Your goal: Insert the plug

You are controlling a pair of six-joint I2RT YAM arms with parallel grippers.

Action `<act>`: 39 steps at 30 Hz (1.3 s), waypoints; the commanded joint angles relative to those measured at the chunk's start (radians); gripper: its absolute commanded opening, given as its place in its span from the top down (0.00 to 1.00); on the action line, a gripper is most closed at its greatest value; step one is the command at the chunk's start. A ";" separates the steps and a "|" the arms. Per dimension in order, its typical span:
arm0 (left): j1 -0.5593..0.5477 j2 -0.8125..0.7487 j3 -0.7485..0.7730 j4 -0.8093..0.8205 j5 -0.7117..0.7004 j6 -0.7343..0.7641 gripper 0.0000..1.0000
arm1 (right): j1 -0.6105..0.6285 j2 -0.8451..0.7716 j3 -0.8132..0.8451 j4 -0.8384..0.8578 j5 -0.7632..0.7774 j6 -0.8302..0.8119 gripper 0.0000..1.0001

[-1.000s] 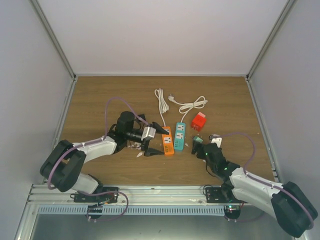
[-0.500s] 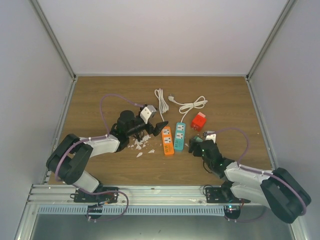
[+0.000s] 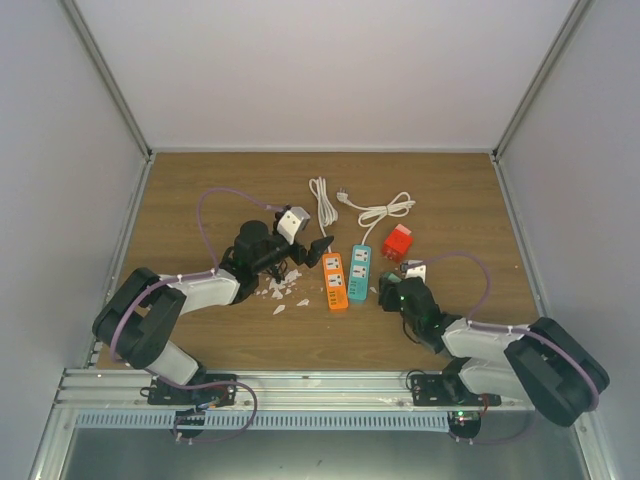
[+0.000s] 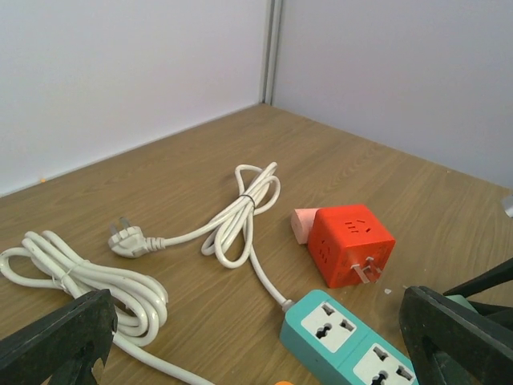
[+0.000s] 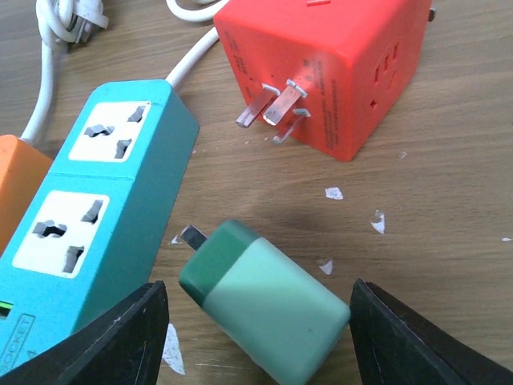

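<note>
The plug point(image 5: 264, 309) is a small green adapter lying on its side on the wood, its prong pointing at the teal power strip point(image 5: 96, 184). My right gripper point(image 5: 260, 329) is open and low, one finger on each side of the plug. The right finger point(image 5: 409, 337) is at the plug's corner and the left finger point(image 5: 128, 337) stands apart from it. From above, the plug point(image 3: 388, 286) lies just right of the teal strip point(image 3: 359, 272). My left gripper point(image 3: 315, 250) is wide open and holds nothing, beside the orange strip point(image 3: 335, 281).
A red cube adapter point(image 3: 397, 241) with bare prongs lies behind the plug. Two coiled white cords point(image 3: 322, 200) point(image 3: 380, 210) run back from the strips. White scraps point(image 3: 280, 295) litter the wood left of the orange strip. Grey walls enclose the table.
My right gripper has slid forward over the green plug and its jaws have narrowed. My left gripper has turned and moved level toward the back, still beside the orange strip.
</note>
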 commanded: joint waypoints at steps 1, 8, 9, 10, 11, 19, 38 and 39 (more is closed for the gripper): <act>-0.005 0.000 0.014 0.054 -0.024 0.008 0.01 | 0.008 0.034 0.023 0.080 -0.031 -0.011 0.37; -0.005 -0.009 0.006 0.054 -0.078 0.006 0.01 | 0.068 0.044 0.035 0.095 -0.044 -0.003 0.49; -0.005 -0.009 0.006 0.054 -0.091 0.003 0.01 | 0.081 0.043 0.041 0.095 -0.049 -0.005 0.51; -0.005 -0.009 0.006 0.054 -0.101 0.001 0.01 | 0.093 0.041 0.046 0.093 -0.049 -0.005 0.52; -0.005 -0.008 0.006 0.052 -0.106 0.000 0.01 | 0.101 0.039 0.050 0.089 -0.049 -0.007 0.52; -0.005 0.003 0.018 0.027 -0.120 0.009 0.01 | 0.108 -0.040 0.025 0.057 -0.037 -0.053 0.40; -0.004 0.015 0.035 -0.020 -0.139 0.020 0.01 | 0.124 0.044 0.032 0.006 -0.014 -0.002 0.51; -0.005 0.014 0.035 -0.020 -0.139 0.020 0.01 | 0.124 0.048 0.031 0.004 -0.004 0.007 0.52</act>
